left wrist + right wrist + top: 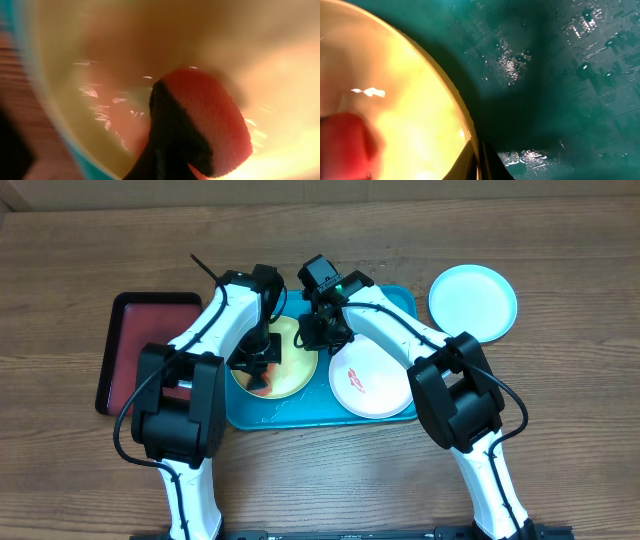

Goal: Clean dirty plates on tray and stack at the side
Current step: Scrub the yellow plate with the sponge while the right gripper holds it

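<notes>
— Sponge (pixel 210 125) nearest: red, dark on one side, pressed on the yellow plate (pixel 297 368) under my left wrist camera. My left gripper (pixel 258 370) is clamped on it.
— Where does that plate sit?
— On the tray (pixel 400 298), left half. My right gripper (pixel 479 165) is closed on its rim, steadying it, as far as I can judge.
— Which step, then?
— Scrubbing the yellow one, I'd say. Red shows around the sponge; blur hides how much.
— The others?
— White plate (pixel 375 380) is beside it on the tray, with a red smear. Blue plate (pixel 472 300) lies off the tray on the table (pixel 560 430) to the right, looking clean. Red tray (pixel 130 330) sits at the left.
— Next?
— Wipe until the red goes, lift the sponge clear, then carry the yellow plate onto the blue. That thin rim grip needs care: the plate could tilt or slip.
</notes>
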